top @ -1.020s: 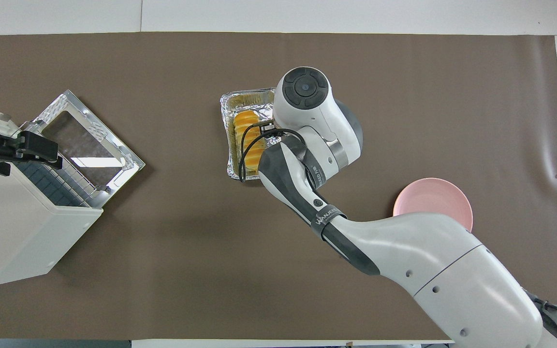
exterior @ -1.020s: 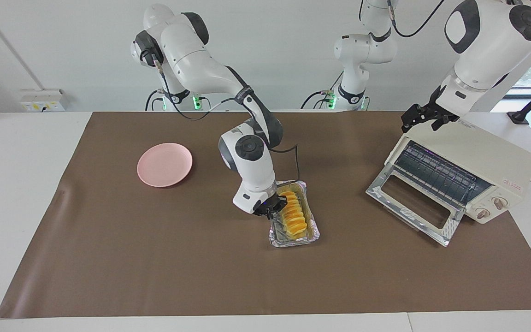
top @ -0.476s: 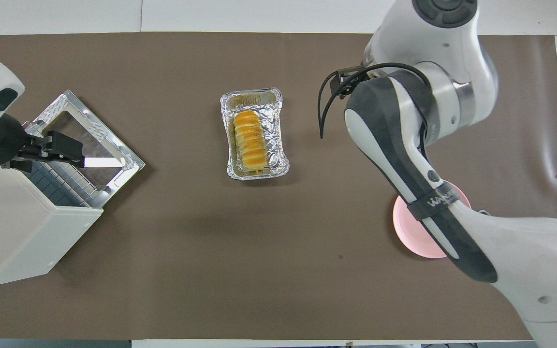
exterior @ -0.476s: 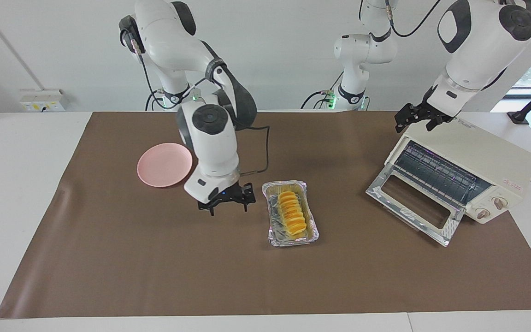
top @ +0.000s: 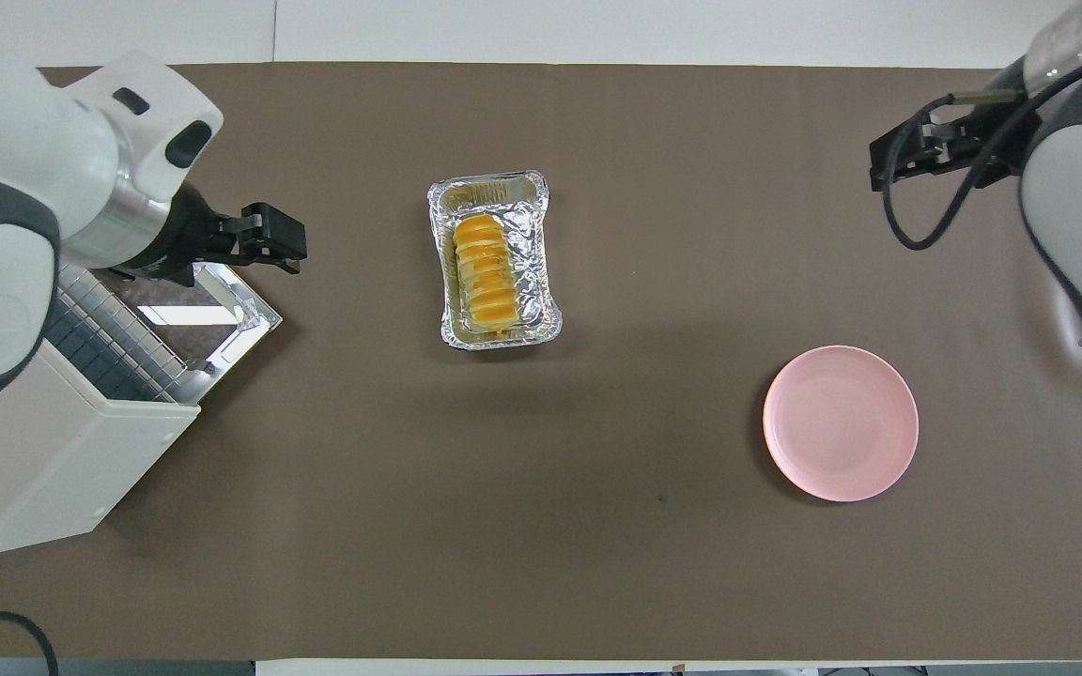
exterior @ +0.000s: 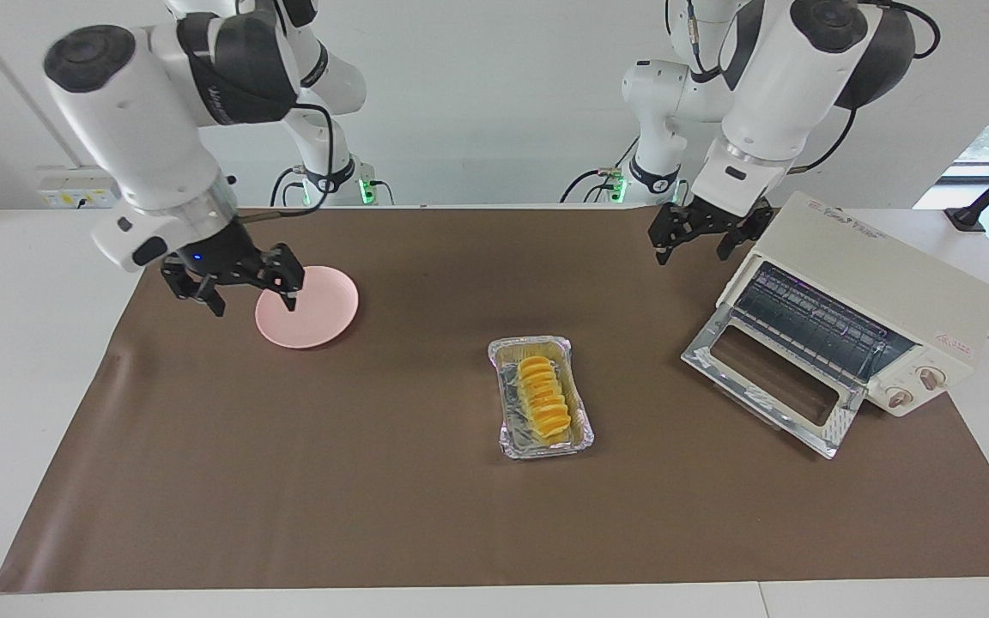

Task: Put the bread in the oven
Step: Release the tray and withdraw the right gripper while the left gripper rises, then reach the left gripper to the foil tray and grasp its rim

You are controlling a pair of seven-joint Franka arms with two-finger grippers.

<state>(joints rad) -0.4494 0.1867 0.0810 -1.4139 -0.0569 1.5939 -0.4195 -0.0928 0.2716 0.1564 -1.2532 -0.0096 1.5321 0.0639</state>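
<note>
Faint print on the oven (exterior: 876, 287) top and red label marks, none legible

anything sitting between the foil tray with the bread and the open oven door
Nothing. The overhead view shows only bare brown mat between the foil tray holding the bread and the oven's lowered door.

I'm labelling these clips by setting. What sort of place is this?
Most likely a robotics lab set up as a mock kitchen: a brown mat covers the white table, holding only an oven, bread in a foil tray and a pink plate.
</note>
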